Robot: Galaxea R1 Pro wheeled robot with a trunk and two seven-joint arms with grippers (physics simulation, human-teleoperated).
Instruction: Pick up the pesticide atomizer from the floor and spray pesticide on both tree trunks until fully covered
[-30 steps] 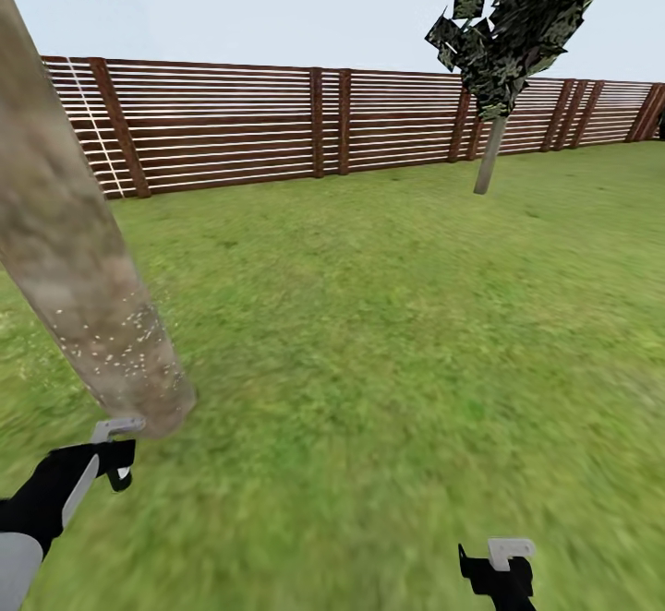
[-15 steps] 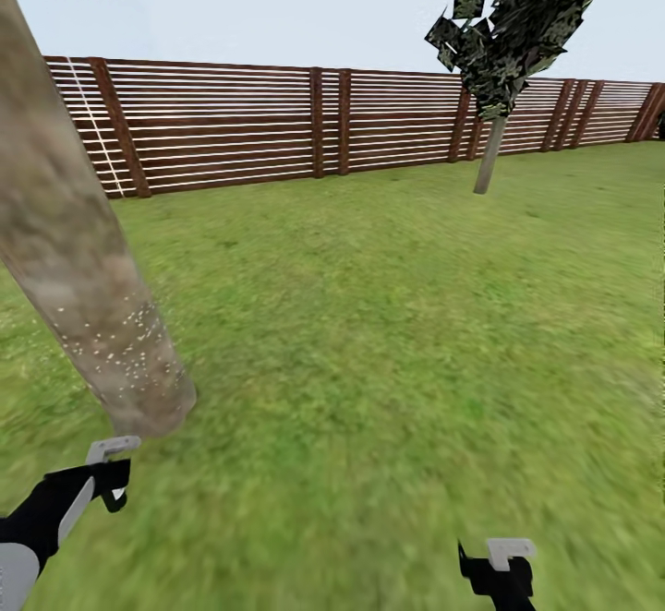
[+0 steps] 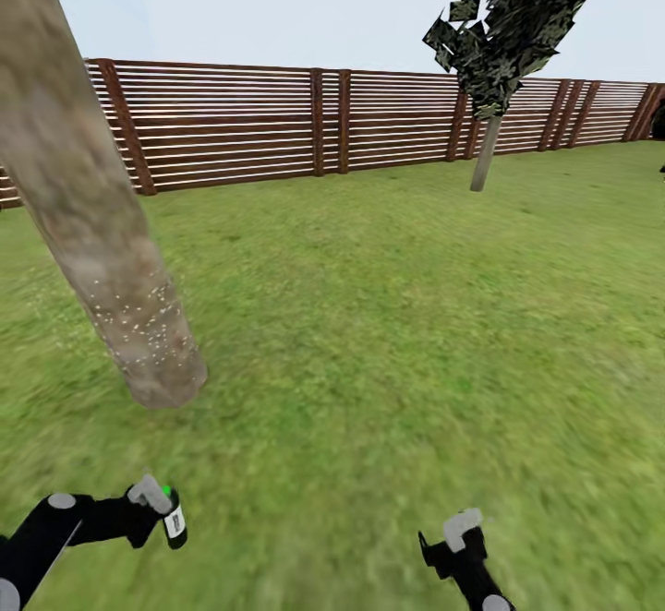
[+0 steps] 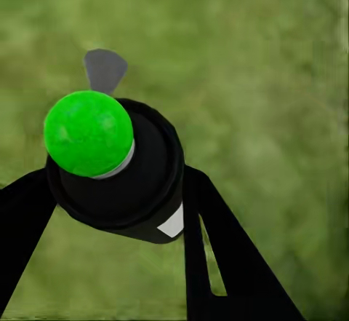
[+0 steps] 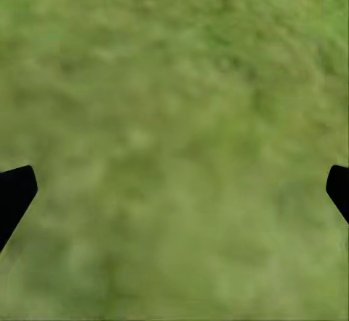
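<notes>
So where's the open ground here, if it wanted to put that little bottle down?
Bare grass stretches from the near tree trunk to the fence and the far tree, and between the left gripper holding the pesticide atomizer and the right gripper. Only the near trunk's foot is tight.

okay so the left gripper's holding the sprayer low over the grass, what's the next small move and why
Probably raise the left gripper and aim the sprayer at the near trunk. White specks show only on the trunk's lower part, the bark above looks bare, and the sprayer sits low over the grass, short of the trunk's base.
</notes>
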